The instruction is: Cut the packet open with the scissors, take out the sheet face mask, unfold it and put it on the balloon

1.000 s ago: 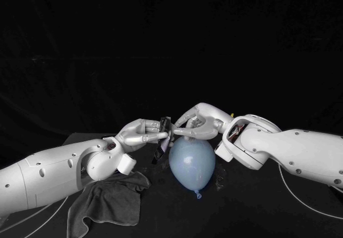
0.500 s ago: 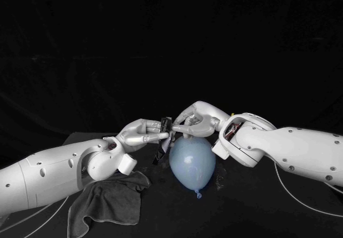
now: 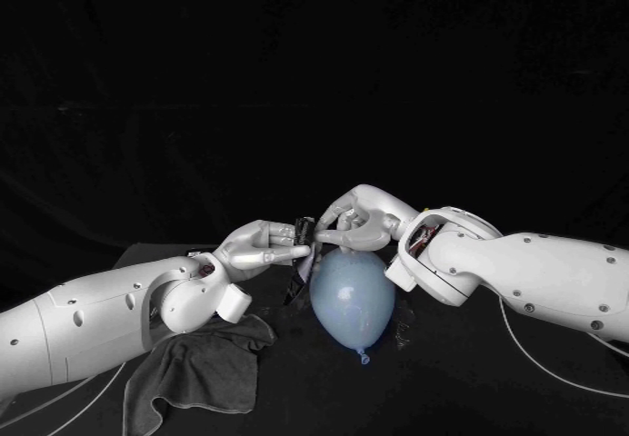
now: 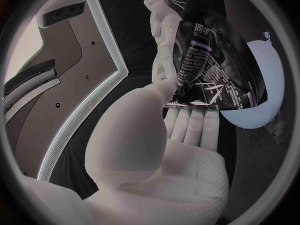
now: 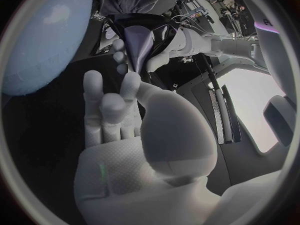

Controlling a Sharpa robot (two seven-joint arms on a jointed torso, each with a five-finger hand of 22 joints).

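The dark glossy packet with printed text stands upright just left of the pale blue balloon. My left hand grips the packet from the left, fingers near its upper part. From the right, my right hand curls onto the packet's top. In the right wrist view its fingertips and thumb pinch a corner of the packet, whose mouth gapes like a funnel. The balloon lies on the table with its knot toward me. No sheet mask shows outside the packet.
A dark grey cloth lies crumpled on the black table under my left forearm, left of the balloon. White cables trail off the right arm toward the table's front right.
My right hand has shifted a little left and closed in on the packet's top, its wrist turning. The left hand, packet and balloon stay where they were.
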